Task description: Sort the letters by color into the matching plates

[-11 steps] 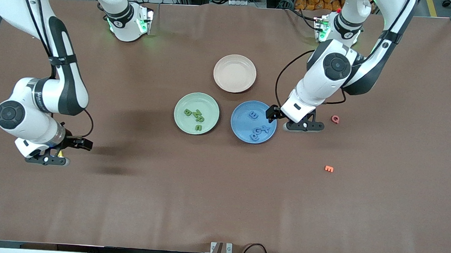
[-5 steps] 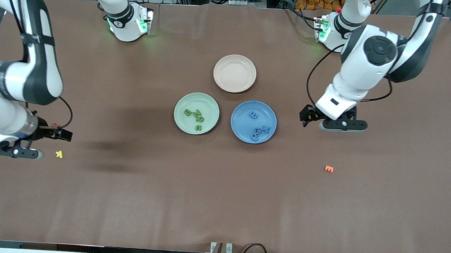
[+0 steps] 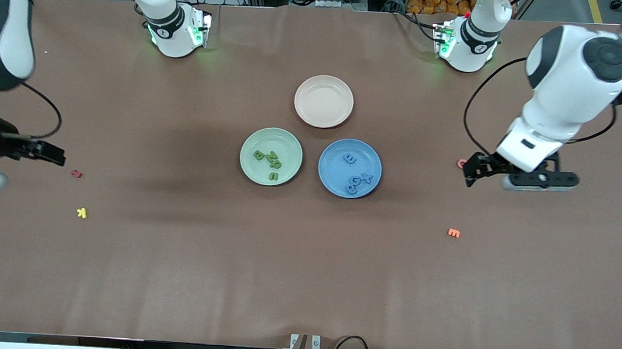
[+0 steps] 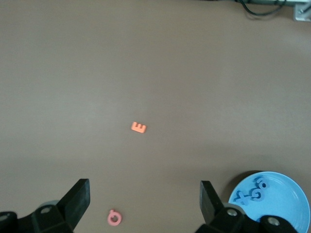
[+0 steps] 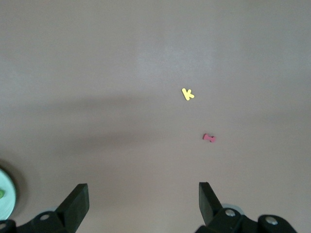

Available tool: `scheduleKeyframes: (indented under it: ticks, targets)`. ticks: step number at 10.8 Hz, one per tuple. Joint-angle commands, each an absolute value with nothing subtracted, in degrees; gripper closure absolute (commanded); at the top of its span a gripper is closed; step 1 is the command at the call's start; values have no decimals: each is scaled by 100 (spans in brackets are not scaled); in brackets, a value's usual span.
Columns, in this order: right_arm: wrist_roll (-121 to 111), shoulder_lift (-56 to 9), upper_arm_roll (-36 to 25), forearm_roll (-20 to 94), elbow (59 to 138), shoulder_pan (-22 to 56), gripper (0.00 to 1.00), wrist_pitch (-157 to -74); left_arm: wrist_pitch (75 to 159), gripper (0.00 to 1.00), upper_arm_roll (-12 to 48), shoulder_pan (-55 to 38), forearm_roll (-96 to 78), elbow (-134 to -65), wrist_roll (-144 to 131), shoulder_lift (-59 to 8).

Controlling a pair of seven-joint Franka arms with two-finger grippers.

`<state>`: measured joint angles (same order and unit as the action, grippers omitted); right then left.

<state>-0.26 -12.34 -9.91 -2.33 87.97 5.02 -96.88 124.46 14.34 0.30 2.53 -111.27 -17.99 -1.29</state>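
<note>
This looks like a robot lab. Two big white robot arms (image 3: 558, 103) stand at a wide brown surface (image 3: 304, 282), with lots of black cables (image 3: 354, 345) and metal frames around its edges.

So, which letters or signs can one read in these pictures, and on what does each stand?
"E": orange letter, lying on the table.
"K": yellow letter, lying on the table.
"B": green letter, in the green plate.
The rest is too small or jumbled to read; no labels or brands show.

Three plates (image 3: 325, 83), four green letters (image 3: 269, 161), four blue letters (image 3: 357, 180) (four strays (image 3: 453, 233) outside)
</note>
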Motion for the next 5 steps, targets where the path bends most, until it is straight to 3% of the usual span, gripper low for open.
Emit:
scheduleKeyframes:
  ticks: [1, 5]
  targets:
    - [-53, -915, -1011, -132, 8106, 571, 0, -8704, 11482, 0, 995, 9, 299, -10444, -1452, 79]
    - [-35, -309, -1089, -132, 8042, 685, 0, -8307, 10268, 0, 310, -35, 70, -9678, -1230, 262]
